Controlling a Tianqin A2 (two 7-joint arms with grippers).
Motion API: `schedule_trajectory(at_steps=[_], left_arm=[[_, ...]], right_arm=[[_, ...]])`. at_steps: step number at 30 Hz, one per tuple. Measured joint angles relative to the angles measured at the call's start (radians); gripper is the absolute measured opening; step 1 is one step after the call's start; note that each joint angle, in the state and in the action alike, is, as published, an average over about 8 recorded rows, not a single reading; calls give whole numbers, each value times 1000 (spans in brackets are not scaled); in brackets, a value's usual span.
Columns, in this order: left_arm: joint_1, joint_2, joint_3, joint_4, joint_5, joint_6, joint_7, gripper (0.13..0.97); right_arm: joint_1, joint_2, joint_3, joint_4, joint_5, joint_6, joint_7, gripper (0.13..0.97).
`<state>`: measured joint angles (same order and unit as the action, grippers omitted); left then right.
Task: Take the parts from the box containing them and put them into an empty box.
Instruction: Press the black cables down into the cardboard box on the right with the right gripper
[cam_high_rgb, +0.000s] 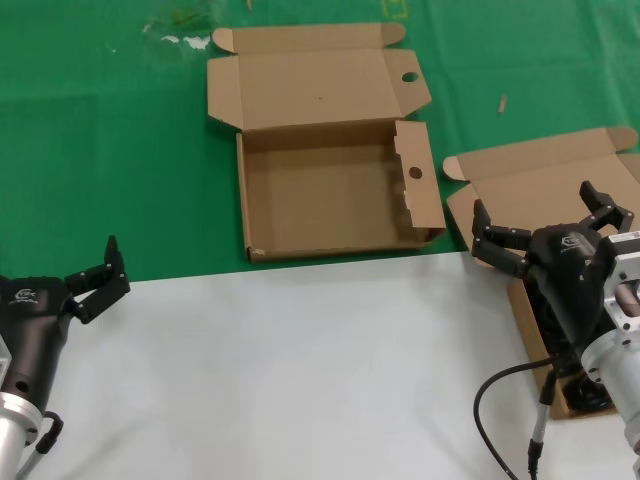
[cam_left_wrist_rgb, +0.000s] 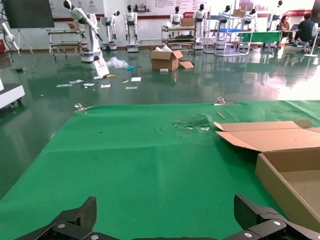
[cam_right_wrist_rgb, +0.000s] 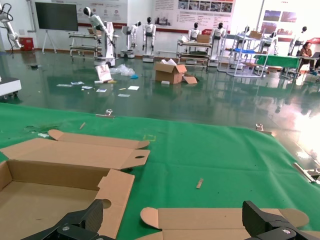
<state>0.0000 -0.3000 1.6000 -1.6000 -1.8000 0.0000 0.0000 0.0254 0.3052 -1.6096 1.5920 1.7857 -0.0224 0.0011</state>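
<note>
Cords barely visible, right jaws spread above their box.

The parts (cam_high_rgb: 575, 385) lie low in the box containing them (cam_high_rgb: 520, 190), mostly hidden beneath the right gripper (cam_high_rgb: 552, 232); a blind descent could snag a loop or clip the wall. The empty box (cam_high_rgb: 330, 190) waits well aside; left gripper (cam_high_rgb: 100, 278) open, idle over the desk (cam_high_rgb: 290, 370).
</note>
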Motion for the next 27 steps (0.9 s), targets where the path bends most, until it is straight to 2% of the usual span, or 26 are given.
schedule_trajectory(at_steps=[22,27], left_arm=[[0,0,0,0,0,0,0,965],[0,0,0,0,0,0,0,936]], right_arm=[[0,0,0,0,0,0,0,966],[0,0,0,0,0,0,0,966]])
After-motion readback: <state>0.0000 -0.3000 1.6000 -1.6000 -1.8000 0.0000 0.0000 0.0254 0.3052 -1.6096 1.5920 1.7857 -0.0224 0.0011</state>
